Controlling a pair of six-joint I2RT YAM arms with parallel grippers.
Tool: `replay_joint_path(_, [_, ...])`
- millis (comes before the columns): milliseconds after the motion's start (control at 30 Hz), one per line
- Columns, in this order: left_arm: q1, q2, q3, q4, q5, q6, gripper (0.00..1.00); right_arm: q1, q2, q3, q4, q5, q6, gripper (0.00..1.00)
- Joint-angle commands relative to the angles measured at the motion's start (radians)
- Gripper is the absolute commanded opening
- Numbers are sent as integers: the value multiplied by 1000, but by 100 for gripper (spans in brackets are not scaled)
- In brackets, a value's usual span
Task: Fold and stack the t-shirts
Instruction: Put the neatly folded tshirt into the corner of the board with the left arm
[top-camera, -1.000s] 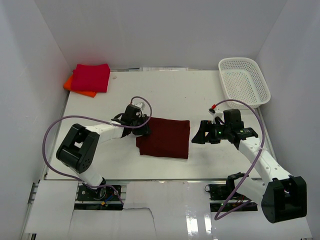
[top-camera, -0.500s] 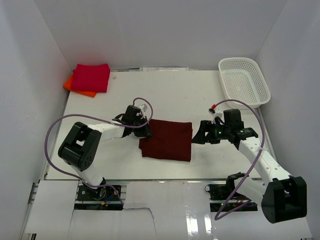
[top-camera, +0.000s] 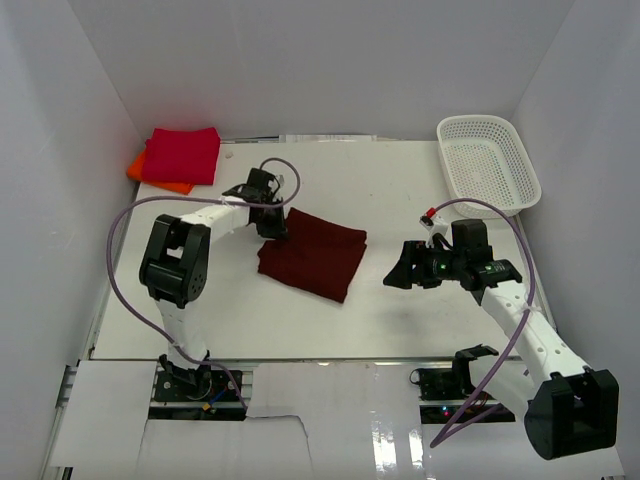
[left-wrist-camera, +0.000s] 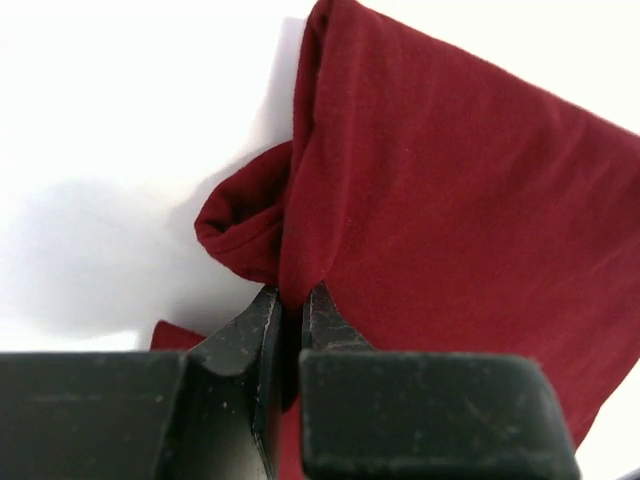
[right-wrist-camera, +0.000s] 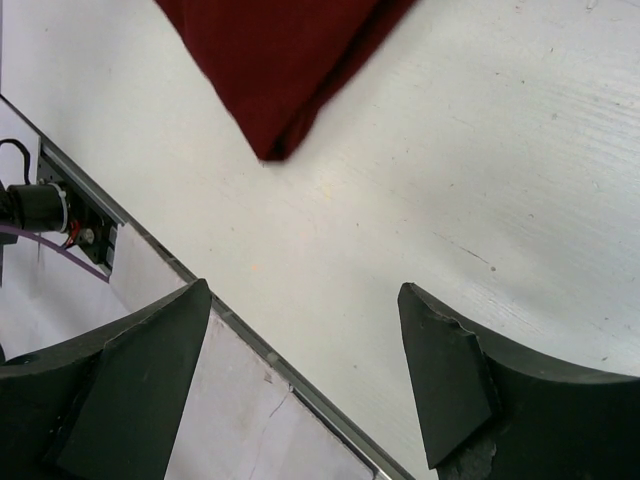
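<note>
A folded dark maroon t-shirt lies mid-table, turned askew. My left gripper is shut on its left edge; in the left wrist view the cloth bunches up into the pinched fingertips. At the back left a folded crimson-red t-shirt rests on top of an orange t-shirt. My right gripper hovers open to the right of the maroon shirt, apart from it. The right wrist view shows a corner of the maroon shirt and nothing between the spread fingers.
A white mesh basket stands at the back right corner. The table's front edge runs on the near side of my right gripper. White walls close in on the left, back and right.
My left gripper closed on the maroon shirt's left edge and dragged it back and to the left, turning the shirt. The right arm barely moved; its gripper stayed open.
</note>
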Motion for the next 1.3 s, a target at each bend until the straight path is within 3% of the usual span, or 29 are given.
replay_joint_path(0, [100, 38, 184, -88, -16, 115, 0, -4, -18, 14, -13, -23, 3, 82])
replay_joint_path(200, [172, 193, 444, -197, -90, 266, 0, -5, -30, 5, -10, -42, 9, 82])
replay_joint_path(333, [221, 254, 576, -197, -35, 257, 0, -5, -21, 2, -11, -52, 11, 82])
replay_joint_path(567, [258, 349, 778, -191, -104, 320, 0, -4, -2, 33, -60, -55, 5, 81])
replay_joint_path(767, [341, 404, 950, -188, -33, 318, 0, -4, 10, 59, -98, -40, -4, 81])
replay_joint_path(933, [413, 428, 1030, -176, -44, 333, 0, -4, 31, 56, -112, -46, 3, 81])
replay_joint_path(1267, [514, 434, 1030, -29, -7, 332, 0, -2, 97, 74, -143, -26, 17, 81])
